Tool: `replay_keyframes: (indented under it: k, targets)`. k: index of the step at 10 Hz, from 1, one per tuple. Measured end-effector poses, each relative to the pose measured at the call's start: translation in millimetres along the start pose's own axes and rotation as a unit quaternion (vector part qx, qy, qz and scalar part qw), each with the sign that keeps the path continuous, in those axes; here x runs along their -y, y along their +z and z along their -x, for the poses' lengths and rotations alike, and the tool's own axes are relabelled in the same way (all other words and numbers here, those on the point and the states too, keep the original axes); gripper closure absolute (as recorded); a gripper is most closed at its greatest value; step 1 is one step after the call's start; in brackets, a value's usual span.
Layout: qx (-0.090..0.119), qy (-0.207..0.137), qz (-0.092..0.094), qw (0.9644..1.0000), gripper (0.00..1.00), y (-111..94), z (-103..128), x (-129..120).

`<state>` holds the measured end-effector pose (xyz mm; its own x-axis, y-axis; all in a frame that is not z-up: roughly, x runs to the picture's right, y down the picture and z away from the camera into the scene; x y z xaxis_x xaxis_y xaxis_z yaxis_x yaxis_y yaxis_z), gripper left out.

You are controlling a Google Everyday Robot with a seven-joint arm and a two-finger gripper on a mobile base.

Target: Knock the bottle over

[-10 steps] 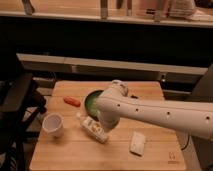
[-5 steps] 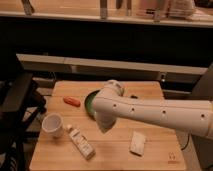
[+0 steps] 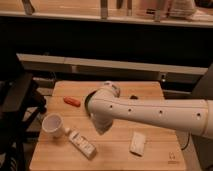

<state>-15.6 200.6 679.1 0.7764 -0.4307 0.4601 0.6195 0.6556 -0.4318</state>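
The counter (image 3: 150, 155) is a pale wooden top, and nearly everything on it sits in its left half. Across it from the right edge reaches the arm (image 3: 160, 114), thick and white, ending in a bulky joint over the counter's middle. From that joint the wrist drops toward the front-left, where the gripper (image 3: 101, 127) hangs well above the wood; whether its jaws are parted or closed I cannot tell, but nothing is visibly held in them.

Partly hidden behind the joint, toward the back edge, is a dark green bowl (image 3: 89, 102). Near the left edge stands a white cup (image 3: 53, 125), upright, mouth open to the ceiling. A flat white block (image 3: 138, 143) lies toward the front-right.

The bottle (image 3: 81, 142) lies on its side near the front-left corner, just beside the cup, its capped end pointing toward the cup and its body angled to the front edge. Lying flat like that, just left of the gripper, it looks as though the tipping is done. A small orange thing (image 3: 72, 101) rests near the back-left corner, apart from all this.
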Motion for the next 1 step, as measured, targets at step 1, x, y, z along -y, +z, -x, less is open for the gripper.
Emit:
replay_keyframes:
  k: [1]
  targets:
    - [0.001,-0.003,0.000,1.0000,1.00,0.3,4.5,-1.3]
